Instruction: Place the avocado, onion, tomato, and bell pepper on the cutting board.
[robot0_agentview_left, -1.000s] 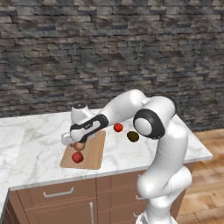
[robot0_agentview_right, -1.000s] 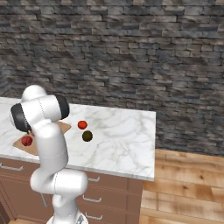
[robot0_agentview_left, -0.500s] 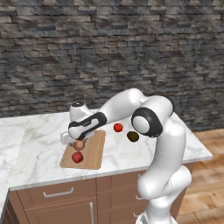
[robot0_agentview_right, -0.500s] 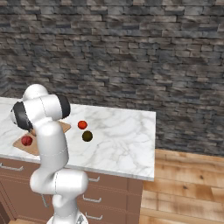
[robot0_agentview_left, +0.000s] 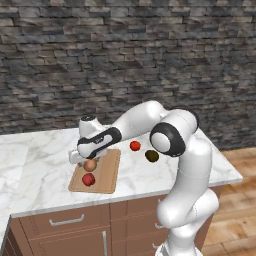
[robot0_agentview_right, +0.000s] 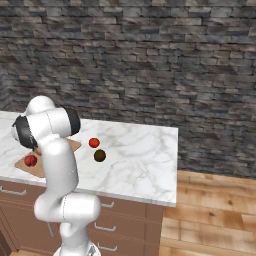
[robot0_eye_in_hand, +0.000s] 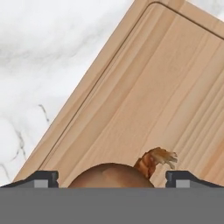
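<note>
**Two on the board, two to my right on the counter**

From the left base view, my pincer (robot0_agentview_left: 86, 159) hangs low over the far end of the board (robot0_agentview_left: 107, 175), and the onion (robot0_agentview_left: 90, 165) lies on the wood directly under it. The pepper (robot0_agentview_left: 88, 179) sits just beside the onion, nearer the front edge. The tomato (robot0_agentview_left: 135, 145) and avocado (robot0_agentview_left: 152, 156) wait on the counter (robot0_agentview_left: 35, 175), off the board, on the side away from my pincer.

From the right base view, my own arm hides the pincer. Tomato (robot0_agentview_right: 94, 143) and avocado (robot0_agentview_right: 100, 155) lie near each other, the tomato farther back.

From the hand view, my fingertips (robot0_eye_in_hand: 43, 178) stand apart with the onion (robot0_eye_in_hand: 111, 175) between them, its dry tuft toward one side. I judge it released, not clamped. My next reach should go across toward the tomato.
</note>
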